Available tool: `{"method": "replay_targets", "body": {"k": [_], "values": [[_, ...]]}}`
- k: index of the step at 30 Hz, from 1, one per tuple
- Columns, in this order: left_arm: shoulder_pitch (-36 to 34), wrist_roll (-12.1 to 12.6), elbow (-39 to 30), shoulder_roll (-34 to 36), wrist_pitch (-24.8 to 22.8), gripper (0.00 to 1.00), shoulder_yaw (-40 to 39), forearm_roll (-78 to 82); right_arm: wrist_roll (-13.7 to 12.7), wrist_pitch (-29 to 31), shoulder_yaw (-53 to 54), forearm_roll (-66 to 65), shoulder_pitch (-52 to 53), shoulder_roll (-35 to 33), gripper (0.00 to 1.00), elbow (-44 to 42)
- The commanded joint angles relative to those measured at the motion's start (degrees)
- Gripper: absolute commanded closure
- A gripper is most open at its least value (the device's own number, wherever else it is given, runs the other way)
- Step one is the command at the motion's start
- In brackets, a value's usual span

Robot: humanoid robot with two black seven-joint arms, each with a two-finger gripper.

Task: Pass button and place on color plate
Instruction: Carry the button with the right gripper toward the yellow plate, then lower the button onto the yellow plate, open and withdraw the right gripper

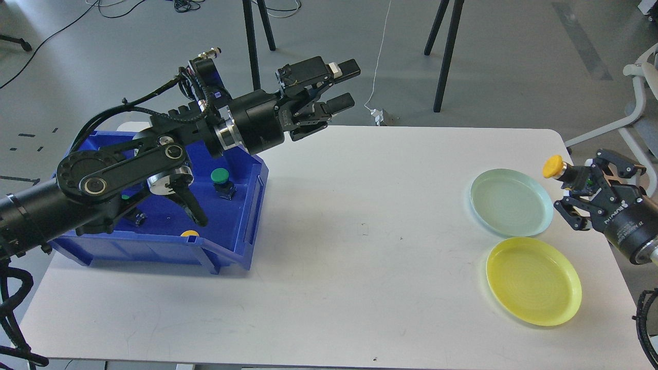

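My right gripper (568,177) is shut on a yellow-capped button (553,166) and holds it in the air just right of the pale green plate (511,202). The yellow plate (533,280) lies in front of the green one, below the gripper. My left gripper (347,85) is open and empty, raised above the table's far edge, right of the blue bin (241,226). In the bin a green-capped button (221,177) stands upright, and the edge of another yellow cap (189,233) shows by the front wall. My left arm hides part of the bin.
The white table (360,246) spans the view, with the bin at its left and both plates at its right. Black stand legs (444,51) and cables are on the floor behind. A white chair frame (640,103) stands at far right.
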Motion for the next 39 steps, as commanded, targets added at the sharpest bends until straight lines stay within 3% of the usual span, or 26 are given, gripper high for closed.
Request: {"method": "replay_targets", "body": {"k": [1,6,12,19,25,28,39], "values": [[-0.09,0.0,-0.01,0.09,-0.14,0.1,0.0,-1.39,0.22,-9.43,-0.55,-8.93,-5.95,-1.32,1.0,0.24],[-0.09,0.0,0.08,2.28,1.61,0.08,0.09,-2.97,0.05,-17.88,-2.3,-18.78,-12.11,-1.32,1.0,-0.38],[-0.7,0.0,0.16,12.29,5.92,0.08,4.3,2.36,-0.3,-24.65,-7.93,-23.81,-11.51,-0.71,0.99,-2.83],[-3.51,0.0,3.84,22.5,6.63,0.08,11.59,18.19,-2.85,-25.01,-15.04,-23.72,0.0,4.65,0.92,-7.31],[-2.72,0.0,16.85,21.8,8.83,0.07,14.68,31.11,-3.64,-25.71,-22.34,-23.63,6.95,9.13,0.86,-10.31],[-2.37,0.0,17.74,21.01,8.83,0.07,14.77,33.32,-3.56,-26.32,-22.17,-23.46,7.22,9.31,0.76,-10.31],[-1.23,0.0,17.13,21.89,7.95,0.06,17.93,37.98,-1.45,-26.85,-21.82,-23.19,4.41,8.52,0.59,-8.29]]}}
